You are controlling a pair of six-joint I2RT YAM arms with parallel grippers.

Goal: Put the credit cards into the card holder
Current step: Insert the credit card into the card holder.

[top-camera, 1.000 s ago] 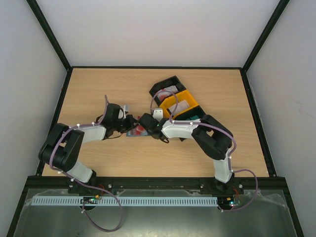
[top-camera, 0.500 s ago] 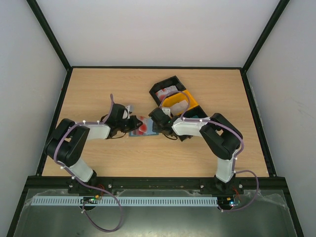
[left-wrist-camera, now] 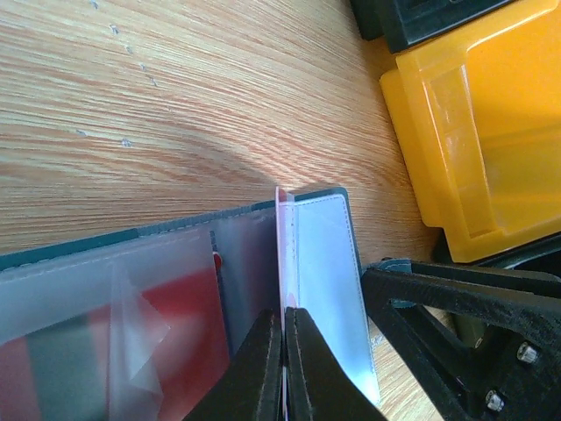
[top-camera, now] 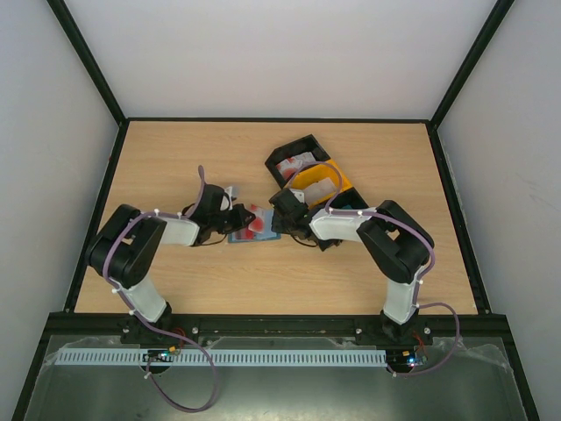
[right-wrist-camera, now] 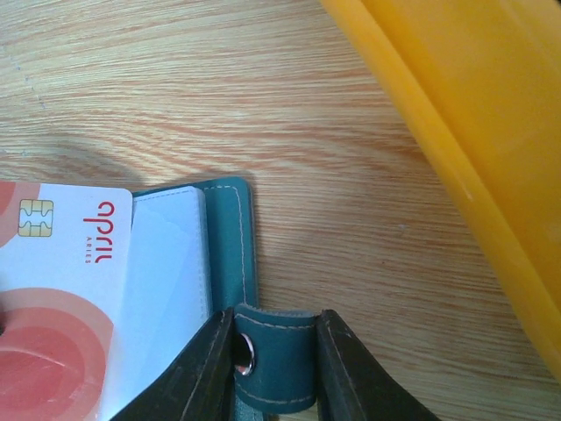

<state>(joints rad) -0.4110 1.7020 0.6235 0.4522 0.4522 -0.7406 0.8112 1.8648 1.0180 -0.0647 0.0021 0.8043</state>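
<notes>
Pinning the open card holder (top-camera: 254,225) from both ends, just below centre of the overhead frame, long axis running left to right from one pincer to the other; left gripper (left-wrist-camera: 282,317) clamped tight on a thin pale pocket leaf (left-wrist-camera: 281,230), raised on edge at lower centre of the left wrist frame; right gripper (right-wrist-camera: 273,323) narrowed onto the teal clasp strap (right-wrist-camera: 279,373) at the bottom edge of its own frame, pads seemingly touching either side; red-and-white credit card (right-wrist-camera: 61,289) flat on the pale inner pockets, directly left of that strap, so between the two pincers and nearer the left one; probably next: sliding that card sideways under the raised leaf, though neither pincer free for it; yellow bin (right-wrist-camera: 473,114) close by at upper right.
</notes>
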